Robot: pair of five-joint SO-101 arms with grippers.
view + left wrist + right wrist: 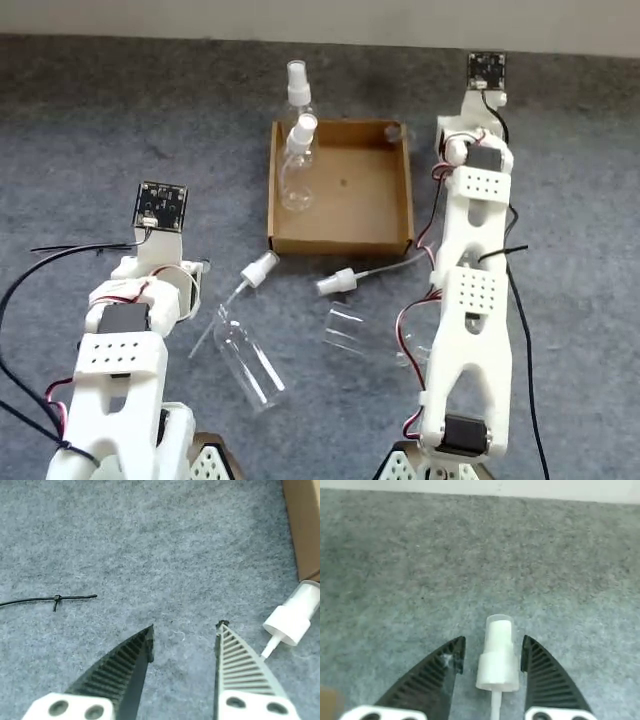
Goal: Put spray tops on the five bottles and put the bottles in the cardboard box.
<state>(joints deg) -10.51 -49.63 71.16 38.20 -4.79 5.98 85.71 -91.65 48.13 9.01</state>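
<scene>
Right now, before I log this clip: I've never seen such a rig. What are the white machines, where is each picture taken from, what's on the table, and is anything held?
Two small white robot arms sit side by side on a grey carpeted table. The high view looks down from a fixed camera. The other two come from wrist cameras, looking past each gripper's fingers. A cardboard box holds one capped bottle; a second capped bottle stands behind it. In front lie an uncapped bottle, a second uncapped bottle, a loose spray top and a second loose spray top. The left gripper is open over bare carpet. The right gripper is open with a third spray top between its fingers, seemingly not yet clamped.
</scene>
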